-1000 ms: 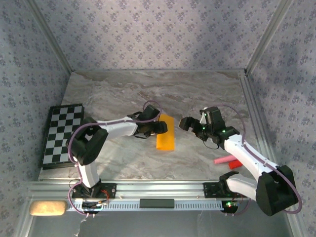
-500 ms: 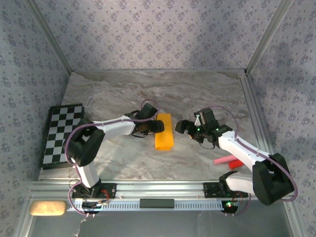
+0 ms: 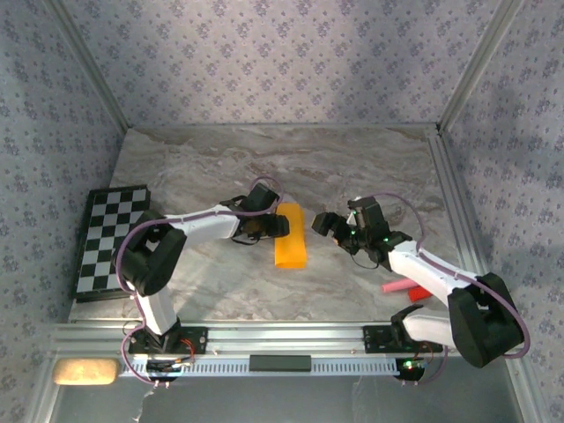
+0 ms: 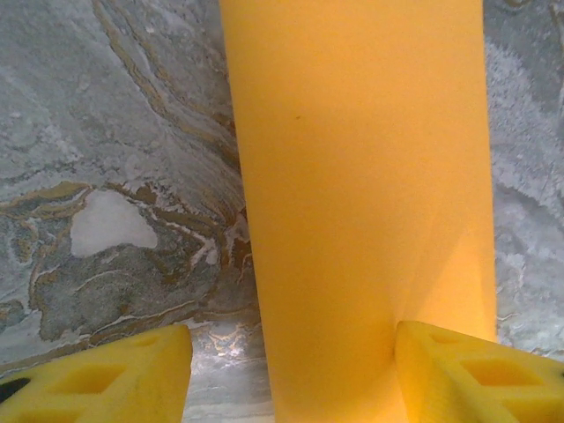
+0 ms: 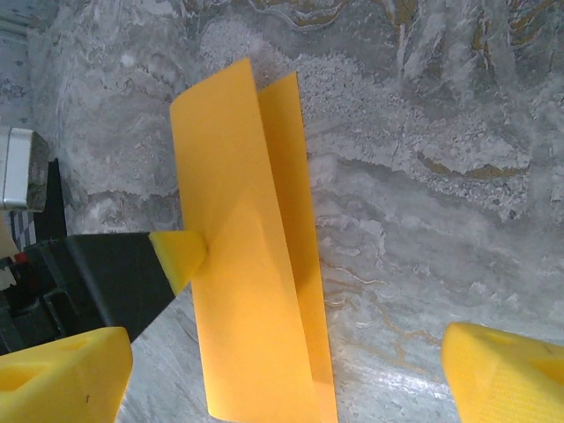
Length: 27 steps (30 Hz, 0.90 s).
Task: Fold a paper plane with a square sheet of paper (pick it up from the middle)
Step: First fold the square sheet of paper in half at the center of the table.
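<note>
Status: the sheet of paper [image 3: 291, 238] was folded in half into a long, plain orange-yellow strip. It lay on the marble table [image 3: 370, 167] about mid-table, between the two arms. The fold wasn't flat. From the right wrist view the two layers sat offset, with the lower one showing past the upper along one long side and a shadow between them.

At the paper's left long edge, the left gripper [image 3: 275, 226] had its jaws partly spread and not clamped. The paper ran up between its fingers; one fingertip [image 4: 467, 370] touched the paper and the other was over bare table.

Just right of the paper, the right gripper [image 3: 324, 222] had its jaws wide apart, held nothing and was clear of the sheet.

Compared with a second earlier:
- The right gripper had come in closer to the paper, and its arm had swung inward.
- The left gripper had drawn slightly left, and the paper had shifted a little with it.
- The paper's far end looked rounder than before.
</note>
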Available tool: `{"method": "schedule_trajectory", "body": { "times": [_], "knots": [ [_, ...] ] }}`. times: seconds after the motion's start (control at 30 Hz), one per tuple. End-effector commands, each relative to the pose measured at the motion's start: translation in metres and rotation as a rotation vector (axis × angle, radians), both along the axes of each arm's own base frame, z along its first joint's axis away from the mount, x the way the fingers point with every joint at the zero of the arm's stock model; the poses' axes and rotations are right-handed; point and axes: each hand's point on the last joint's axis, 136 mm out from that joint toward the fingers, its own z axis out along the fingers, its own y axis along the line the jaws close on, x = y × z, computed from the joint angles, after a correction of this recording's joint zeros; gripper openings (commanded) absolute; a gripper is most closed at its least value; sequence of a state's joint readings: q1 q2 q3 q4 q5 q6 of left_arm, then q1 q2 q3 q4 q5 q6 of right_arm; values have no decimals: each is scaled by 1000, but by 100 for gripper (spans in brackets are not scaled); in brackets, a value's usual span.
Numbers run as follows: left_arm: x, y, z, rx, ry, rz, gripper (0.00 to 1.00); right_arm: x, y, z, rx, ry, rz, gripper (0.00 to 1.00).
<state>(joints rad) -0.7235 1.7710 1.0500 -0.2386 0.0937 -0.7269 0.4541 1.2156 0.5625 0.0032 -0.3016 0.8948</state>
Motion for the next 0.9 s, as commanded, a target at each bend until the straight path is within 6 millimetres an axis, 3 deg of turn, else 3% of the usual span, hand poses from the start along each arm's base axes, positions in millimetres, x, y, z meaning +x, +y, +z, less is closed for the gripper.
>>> {"method": "schedule_trajectory", "body": {
  "times": [0.0,0.87],
  "knots": [
    [-3,2,-7,36,20,-57,63,4,-1,7,3,-18,-20,92],
    [1,12,-25,113,65,-51,68,-2,-8,14,-44,-21,-17,94]
  ]
}}
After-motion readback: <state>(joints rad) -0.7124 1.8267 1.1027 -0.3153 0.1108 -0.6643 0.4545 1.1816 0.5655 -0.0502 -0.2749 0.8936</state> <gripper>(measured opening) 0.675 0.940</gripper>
